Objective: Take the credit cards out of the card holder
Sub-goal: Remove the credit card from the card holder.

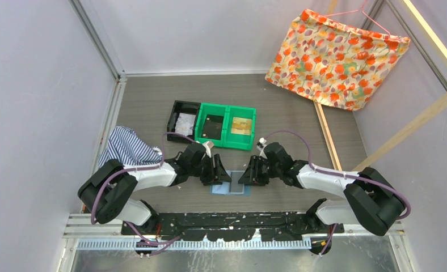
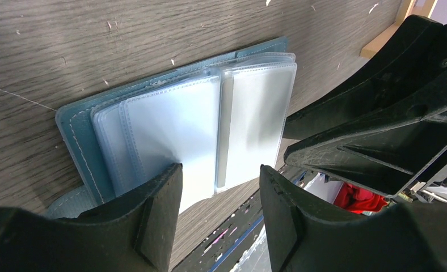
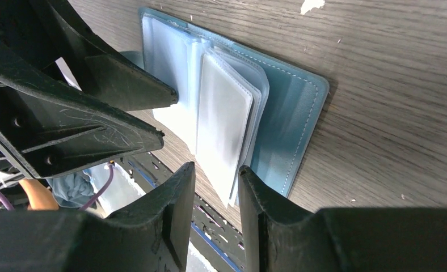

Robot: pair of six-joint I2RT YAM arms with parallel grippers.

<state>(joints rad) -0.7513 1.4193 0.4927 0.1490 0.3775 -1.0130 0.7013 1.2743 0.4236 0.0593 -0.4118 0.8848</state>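
The teal-blue card holder lies open and flat on the table near the front edge, its clear pocket sleeves fanned up. I make out no credit cards in the sleeves. My left gripper hangs open over the holder's left half, one finger over the left sleeve. My right gripper stands open at the right half, with the lifted sleeve pages ending just above its gap. Nothing sits between either pair of pads. In the top view both grippers face each other across the holder.
Behind the holder stand a green two-part bin, with something dark on the left and a tan piece on the right, and a black tray with a whitish piece. A striped cloth lies at the left. A floral cloth hangs at the back right.
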